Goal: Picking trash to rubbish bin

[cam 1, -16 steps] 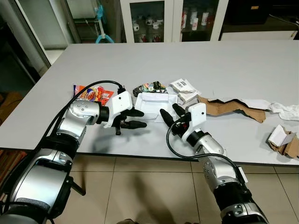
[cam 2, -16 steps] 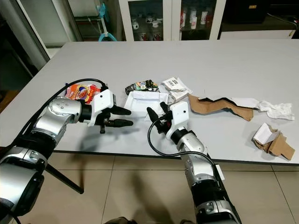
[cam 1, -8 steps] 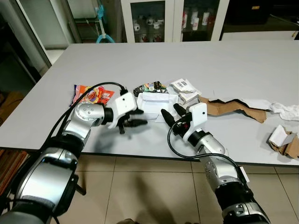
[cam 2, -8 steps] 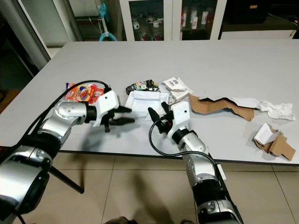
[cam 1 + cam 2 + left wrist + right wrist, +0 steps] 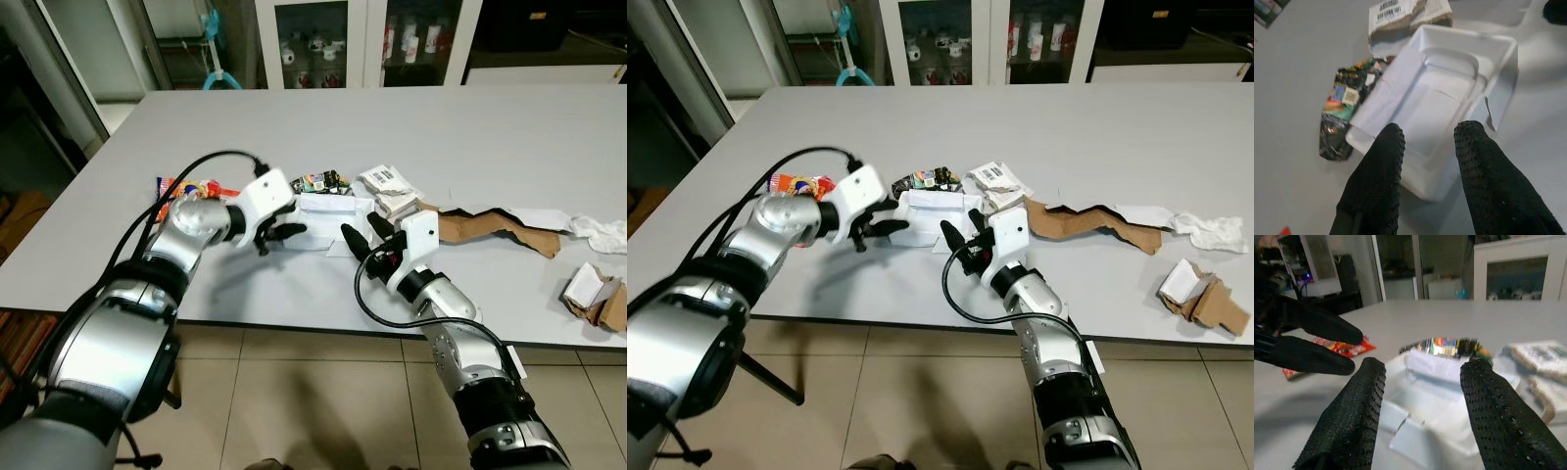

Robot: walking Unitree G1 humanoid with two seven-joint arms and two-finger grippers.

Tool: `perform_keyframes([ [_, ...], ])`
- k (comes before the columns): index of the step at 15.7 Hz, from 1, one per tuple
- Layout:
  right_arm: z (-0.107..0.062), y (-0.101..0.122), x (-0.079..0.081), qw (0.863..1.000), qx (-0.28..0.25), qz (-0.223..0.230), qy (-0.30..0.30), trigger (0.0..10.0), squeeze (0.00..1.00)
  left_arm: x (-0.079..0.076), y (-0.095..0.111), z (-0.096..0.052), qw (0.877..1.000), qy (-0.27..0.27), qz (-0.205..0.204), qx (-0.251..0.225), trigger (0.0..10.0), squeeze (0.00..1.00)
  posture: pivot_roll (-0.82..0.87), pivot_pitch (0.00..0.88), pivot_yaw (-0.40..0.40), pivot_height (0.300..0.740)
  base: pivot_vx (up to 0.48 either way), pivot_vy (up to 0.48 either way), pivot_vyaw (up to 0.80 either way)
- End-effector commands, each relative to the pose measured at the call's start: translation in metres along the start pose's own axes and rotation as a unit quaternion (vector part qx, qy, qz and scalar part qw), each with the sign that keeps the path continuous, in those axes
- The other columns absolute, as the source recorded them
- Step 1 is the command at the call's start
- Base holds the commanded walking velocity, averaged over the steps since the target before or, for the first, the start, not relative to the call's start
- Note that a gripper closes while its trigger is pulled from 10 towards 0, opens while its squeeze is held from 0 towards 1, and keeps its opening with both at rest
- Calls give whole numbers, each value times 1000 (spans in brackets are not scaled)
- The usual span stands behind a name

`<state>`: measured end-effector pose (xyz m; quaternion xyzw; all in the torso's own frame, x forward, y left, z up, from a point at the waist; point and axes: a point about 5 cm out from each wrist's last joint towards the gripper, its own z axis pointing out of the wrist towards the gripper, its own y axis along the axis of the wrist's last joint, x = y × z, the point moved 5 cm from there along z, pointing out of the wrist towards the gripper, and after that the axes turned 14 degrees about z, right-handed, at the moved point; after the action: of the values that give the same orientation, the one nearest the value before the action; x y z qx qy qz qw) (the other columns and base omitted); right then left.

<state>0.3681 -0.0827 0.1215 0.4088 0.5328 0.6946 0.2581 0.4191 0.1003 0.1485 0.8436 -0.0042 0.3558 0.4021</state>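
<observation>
A white plastic tray point(image 5: 331, 210) lies near the table's front edge. A dark crumpled snack wrapper point(image 5: 316, 181) lies just behind it. My left gripper point(image 5: 284, 233) is open at the tray's left end; in the left wrist view the tray point(image 5: 1447, 93) lies just beyond the fingertips point(image 5: 1391, 131). My right gripper point(image 5: 363, 232) is open at the tray's right front corner, pointing at it. A red and orange snack packet point(image 5: 184, 187) lies behind my left forearm. Nothing is held.
A white labelled paper pack point(image 5: 388, 182) sits right of the tray. Torn brown cardboard point(image 5: 490, 227), a white crumpled tissue point(image 5: 600, 228) and crumpled brown paper point(image 5: 598, 294) lie along the right. The grey table point(image 5: 392, 117) is bare at the back. Glass cabinets stand behind.
My left gripper has moved right and away from me, staying by the tray's left end. The right gripper has barely shifted.
</observation>
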Motion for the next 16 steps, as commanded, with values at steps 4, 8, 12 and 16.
perform_keyframes([
  [4, -4, 6, 10, 1000, -15, 0, 8, 10000, 0, 18, 11, -1, 1000, 12, 14, 12, 10000, 0, -57, 24, 149, 740, 0, 0, 0],
  [8, -13, 9, 20, 1000, -23, 2, 9, 10000, 0, 16, 14, 0, 999, -6, 27, 16, 10000, 0, -59, 80, 164, 740, 0, 0, 0],
  [12, -23, 9, 30, 1000, -26, 10, 7, 10000, 0, 6, 19, 3, 998, -50, 30, 5, 10000, 0, -58, 121, 177, 740, 0, 0, 0],
  [16, -25, 12, 37, 1000, -27, 12, 6, 10000, 0, -7, 15, 11, 997, -60, 37, 14, 10000, 0, -65, 132, 189, 740, 0, 0, 0],
])
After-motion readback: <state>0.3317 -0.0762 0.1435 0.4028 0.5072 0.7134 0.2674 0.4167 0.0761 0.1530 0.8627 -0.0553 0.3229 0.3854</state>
